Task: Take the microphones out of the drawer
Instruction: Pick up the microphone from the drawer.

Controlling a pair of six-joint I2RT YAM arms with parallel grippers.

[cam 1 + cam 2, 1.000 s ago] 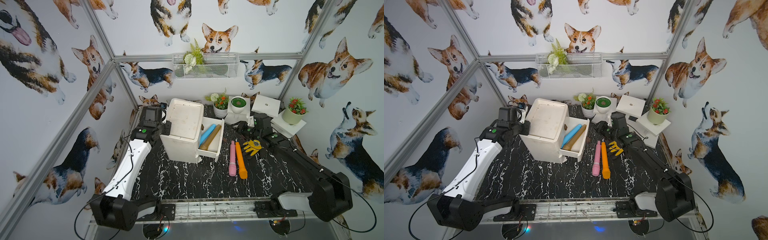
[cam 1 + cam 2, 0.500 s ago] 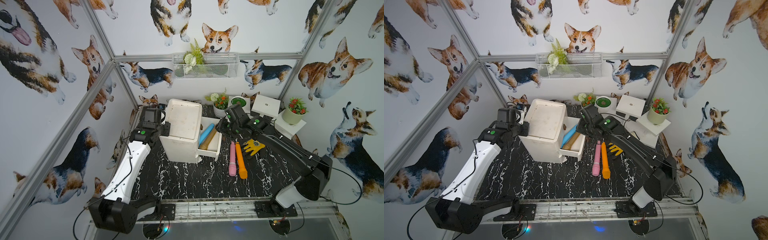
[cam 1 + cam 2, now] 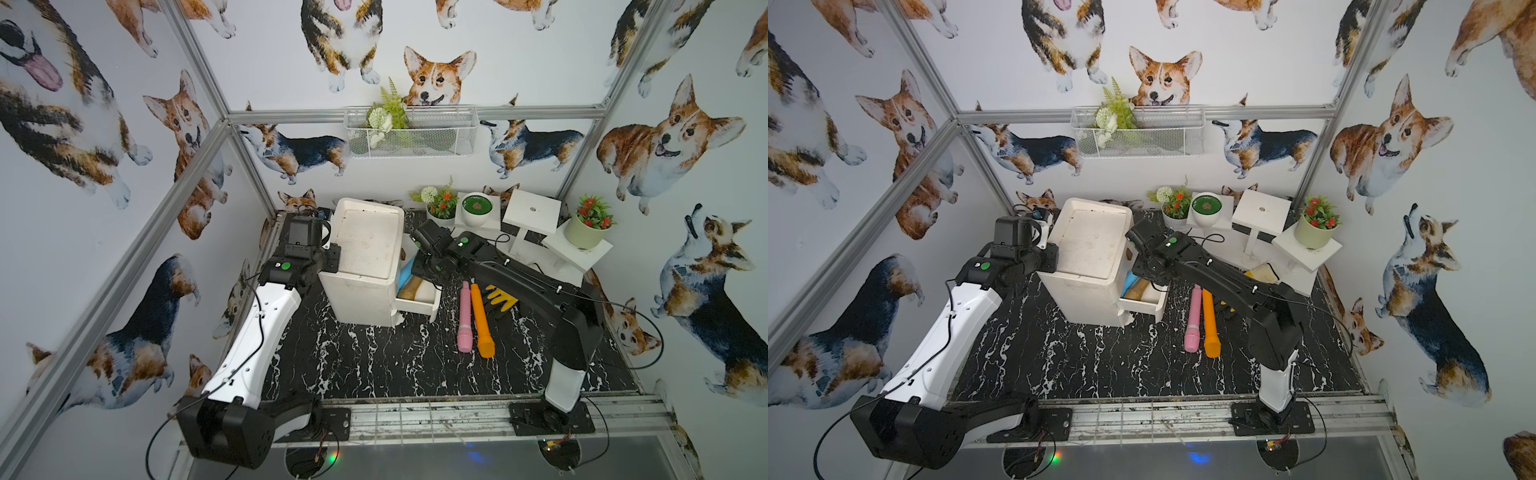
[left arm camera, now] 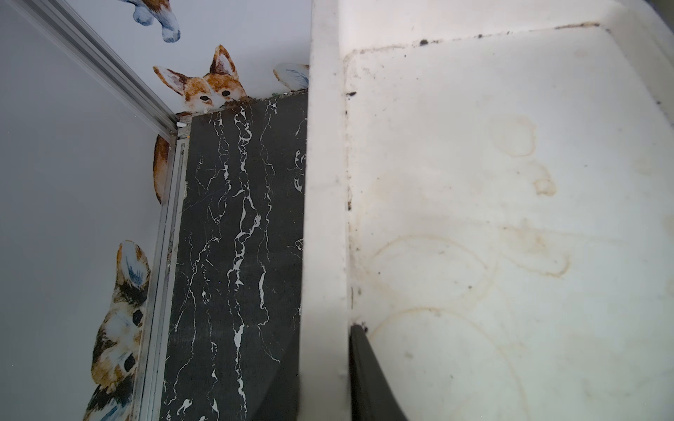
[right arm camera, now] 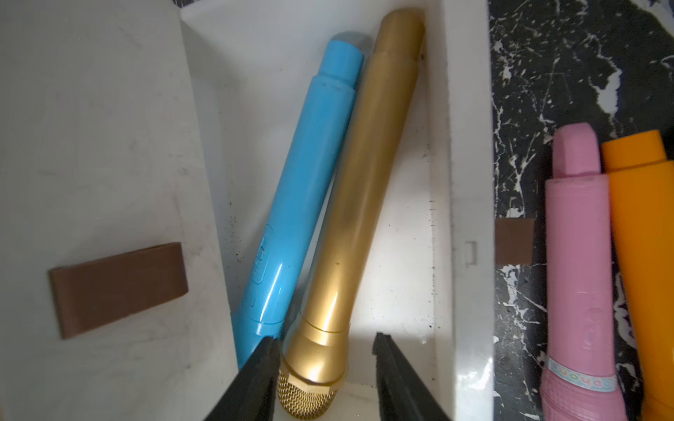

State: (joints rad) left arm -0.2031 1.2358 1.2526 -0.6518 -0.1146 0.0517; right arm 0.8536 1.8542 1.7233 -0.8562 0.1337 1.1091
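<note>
Counting four microphones: two in drawer, two out. Far left: left gripper (image 4: 322, 350) fingers pinching cabinet (image 3: 365, 245) rim. Open drawer (image 3: 417, 305) holds blue microphone (image 5: 302, 182) and gold microphone (image 5: 364, 182), side by side. The right gripper (image 5: 325, 339) fingers spread astride gold head, cabinet wall close beside. On table (image 3: 374, 365): pink microphone (image 3: 464, 316), orange microphone (image 3: 482, 324) side by side; yellow item (image 3: 500, 297), possibly glove, just right.

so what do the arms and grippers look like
The left arm has a long white shell between black joints; the right arm is mostly black with a white lowest link. Each carries a green dot near the wrist and a thin black cable. The fingers are black and tapered.
</note>
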